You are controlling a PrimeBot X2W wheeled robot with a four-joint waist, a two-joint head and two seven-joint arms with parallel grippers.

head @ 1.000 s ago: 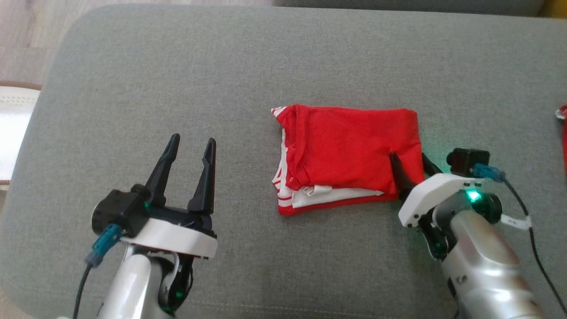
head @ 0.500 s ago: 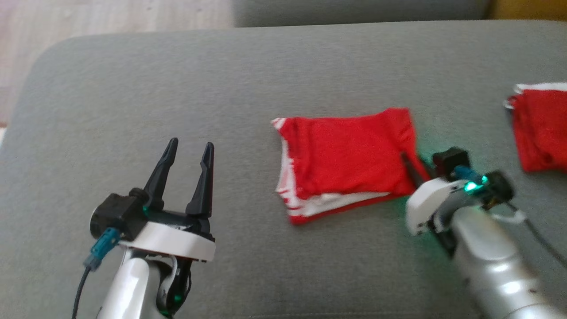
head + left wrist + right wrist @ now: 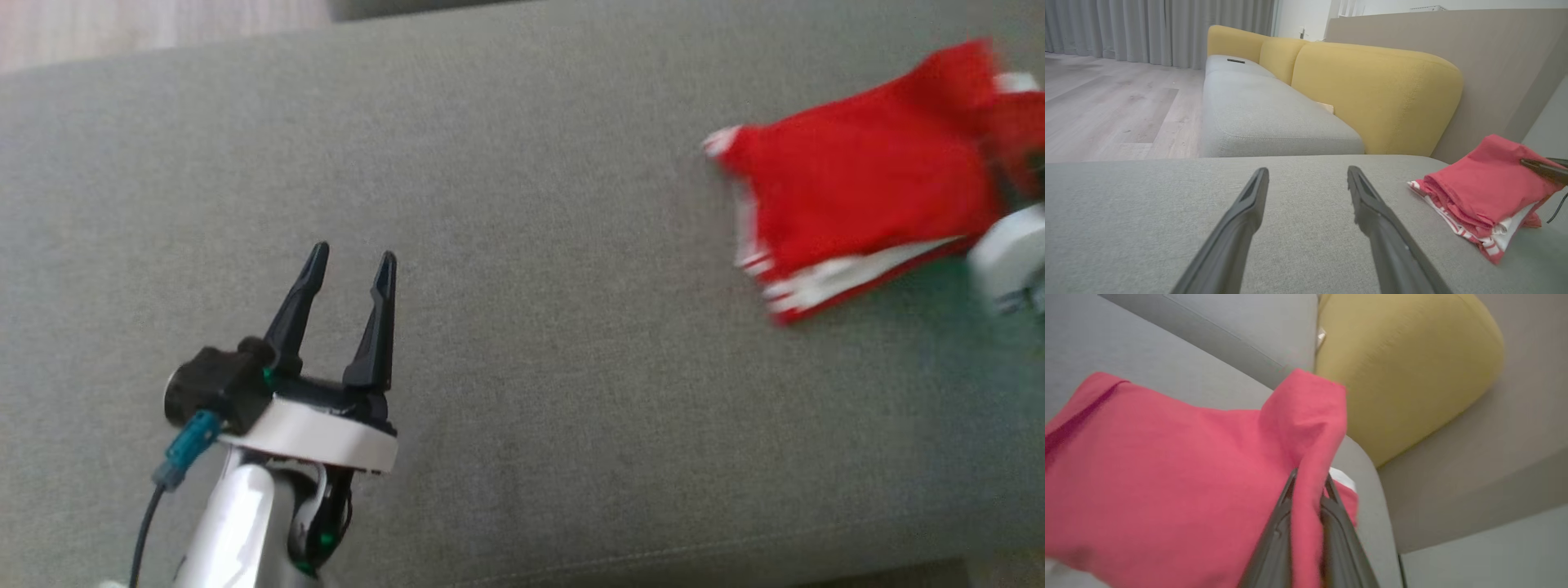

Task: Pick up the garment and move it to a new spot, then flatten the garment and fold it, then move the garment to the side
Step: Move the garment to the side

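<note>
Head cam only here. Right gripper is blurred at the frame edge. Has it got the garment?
Observer: Yes. Right wrist view: right gripper shut on a fold of the garment.
Operator: Garment off the cushion?
Observer: Partly. Left wrist view: gripped end looks raised, striped end on the cushion.
Operator: What's behind it?
Observer: A yellow backrest.
</note>
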